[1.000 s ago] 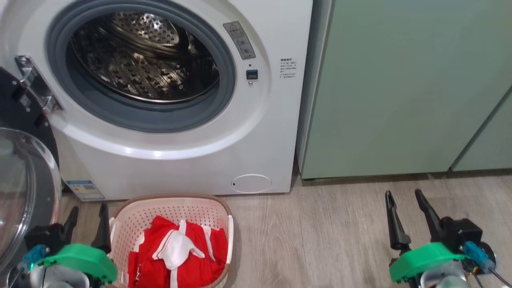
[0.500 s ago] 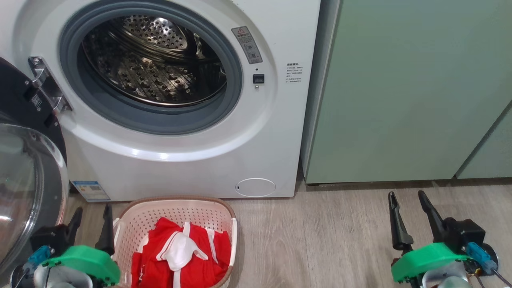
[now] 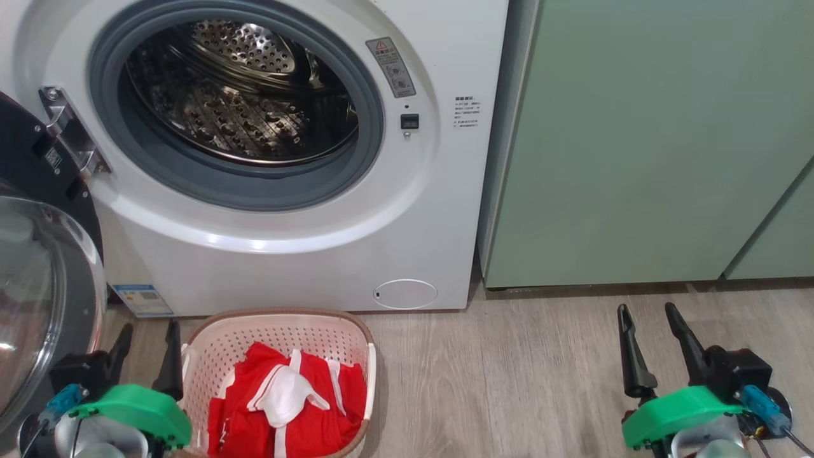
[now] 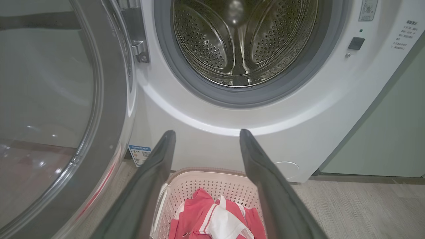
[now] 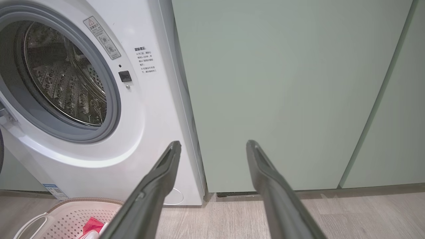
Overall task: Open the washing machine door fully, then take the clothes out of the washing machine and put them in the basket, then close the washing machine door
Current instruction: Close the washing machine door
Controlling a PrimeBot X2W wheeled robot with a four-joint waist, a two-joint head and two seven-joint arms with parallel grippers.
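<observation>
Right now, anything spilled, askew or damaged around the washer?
Nothing stands out. The washing machine door hangs open at the left, the drum looks empty, and the clothes lie inside the basket with none on the floor. The left hand and right hand are open and empty.

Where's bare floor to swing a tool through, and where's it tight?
Bare floor runs from the basket to the right tool, before the green cabinet. Tight: the left tool sits between the open washing machine door and the basket.
</observation>
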